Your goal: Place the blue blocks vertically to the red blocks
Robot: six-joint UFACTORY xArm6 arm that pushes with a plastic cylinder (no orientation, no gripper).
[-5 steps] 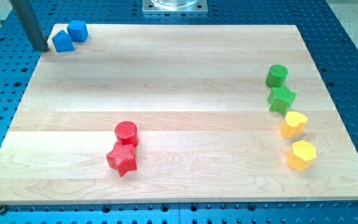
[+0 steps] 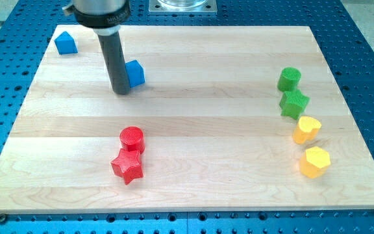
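Note:
My tip (image 2: 121, 92) rests on the wooden board (image 2: 187, 130), left of centre in the upper half. It touches the left side of a blue block (image 2: 135, 73). A second blue block (image 2: 65, 43), house-shaped, sits at the board's top left corner. A red cylinder (image 2: 132, 138) and a red star (image 2: 128, 166) stand touching, one above the other, below my tip in the board's lower half.
At the view's right stand a green cylinder (image 2: 289, 78), a green star (image 2: 294, 104), a yellow heart-like block (image 2: 307, 129) and a yellow hexagon (image 2: 315, 161), in a column. A metal mount (image 2: 182, 6) is at the top edge.
My rod moved from the top left corner rightwards and down. One blue block went with it, from beside the other blue block to left of the board's centre.

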